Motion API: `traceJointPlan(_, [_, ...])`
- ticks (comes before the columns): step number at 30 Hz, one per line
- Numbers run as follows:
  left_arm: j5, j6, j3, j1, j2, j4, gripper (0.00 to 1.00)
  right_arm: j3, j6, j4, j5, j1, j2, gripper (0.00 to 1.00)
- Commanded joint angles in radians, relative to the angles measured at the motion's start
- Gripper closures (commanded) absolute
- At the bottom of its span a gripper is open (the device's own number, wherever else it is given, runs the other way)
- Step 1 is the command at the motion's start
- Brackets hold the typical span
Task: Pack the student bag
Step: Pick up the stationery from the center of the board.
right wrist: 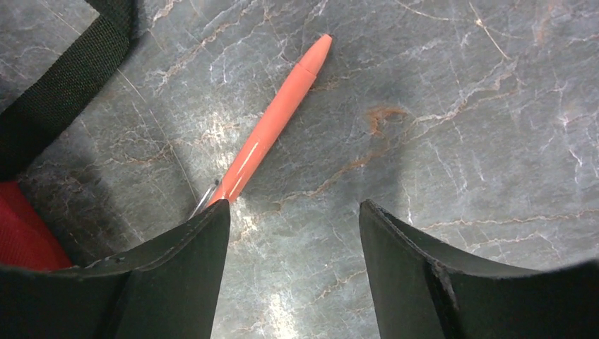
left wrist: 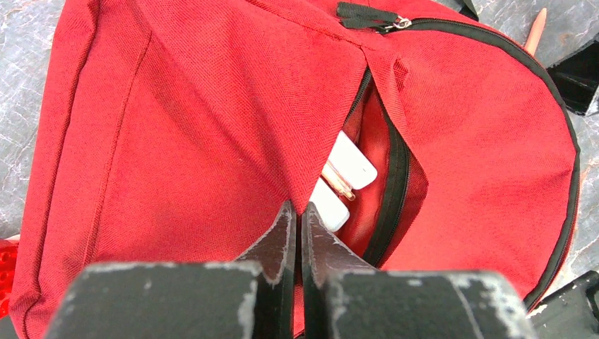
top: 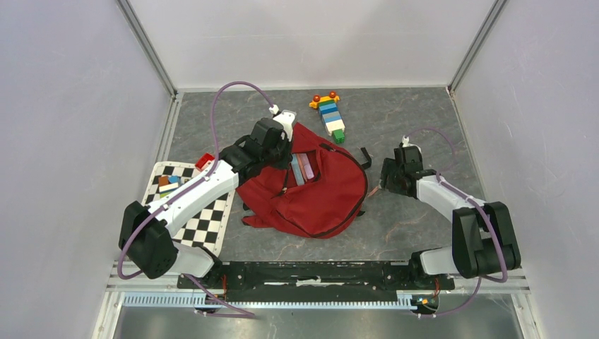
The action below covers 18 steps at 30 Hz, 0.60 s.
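Observation:
The student bag (top: 311, 201), a dark-red backpack, lies in the middle of the table with its main zipper open. Flat blue and pink items (top: 302, 168) show in the opening; in the left wrist view they appear as white edges (left wrist: 351, 167). My left gripper (top: 281, 154) is shut on a fold of the bag's red fabric (left wrist: 282, 106) at the opening's edge, jaws (left wrist: 298, 208) pinched together. My right gripper (top: 387, 181) is open and empty (right wrist: 293, 212) just above the table, right of the bag. An orange pen (right wrist: 272, 127) lies on the table, its near end at my right gripper's left fingertip (right wrist: 212, 219).
A colourful toy block train (top: 328, 113) lies at the back. A checkered mat (top: 194, 215) with small coloured blocks (top: 168, 183) and a small red box (top: 205, 161) are at the left. A black bag strap (right wrist: 63, 85) lies left of the pen.

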Motion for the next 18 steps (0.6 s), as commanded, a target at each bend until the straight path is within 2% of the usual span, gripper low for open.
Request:
traceJointPlan(1, [0.019, 0.031, 0.010, 0.004, -0.014, 0.037, 0.98, 0.065, 0.006, 0.053, -0.001, -0.003, 0.041, 0.27])
traceJointPlan(18, [0.022, 0.028, 0.012, 0.004, -0.011, 0.037, 0.98, 0.127, 0.068, 0.129, -0.038, 0.015, 0.178, 0.24])
